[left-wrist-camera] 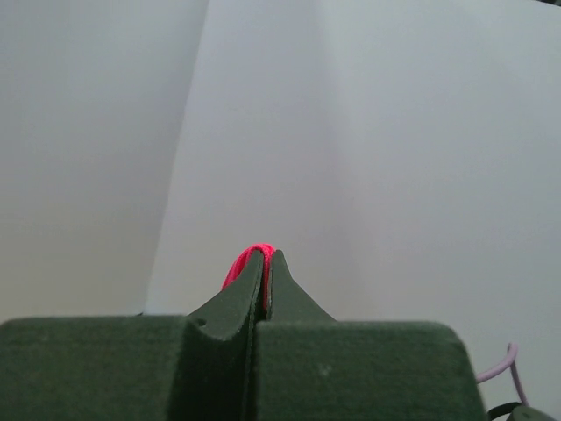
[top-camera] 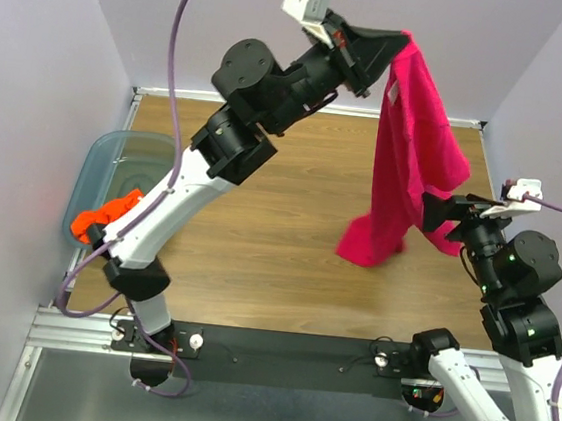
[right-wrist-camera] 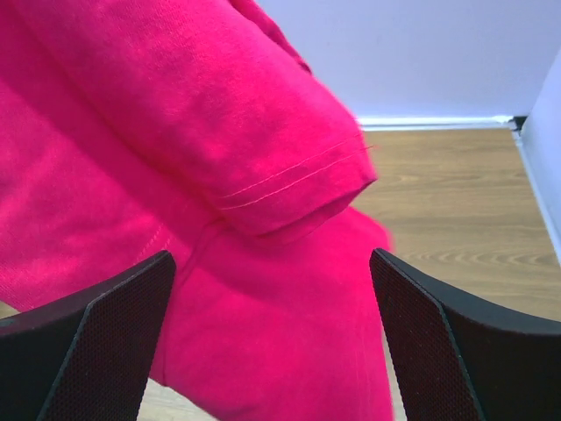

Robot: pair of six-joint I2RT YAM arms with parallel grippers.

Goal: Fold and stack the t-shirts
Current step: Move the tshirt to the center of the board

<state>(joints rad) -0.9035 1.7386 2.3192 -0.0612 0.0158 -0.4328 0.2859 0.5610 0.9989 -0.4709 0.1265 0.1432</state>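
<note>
Magenta-pink t-shirt (top-camera: 416, 124): hangs lengthwise from the clamped jaws of the left gripper (top-camera: 404, 40), a small fold of cloth pinched at the tips. Body twisted; lowest edge looks crumpled on the bench (top-camera: 256, 258). One hemmed sleeve dangles just ahead of the wide-spread jaws of the right gripper (top-camera: 434, 213). Orange t-shirt (top-camera: 99, 217): bunched lump at the near rim of the bin (top-camera: 101, 156), partly hidden, well left of both jaws.

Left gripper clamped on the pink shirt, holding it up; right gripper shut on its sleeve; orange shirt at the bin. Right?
No: the right gripper is open, its jaws wide apart at the sleeve of the pink shirt, as the right wrist view shows. The left gripper is clamped on the shirt, holding it up; the orange shirt is at the bin.
</note>
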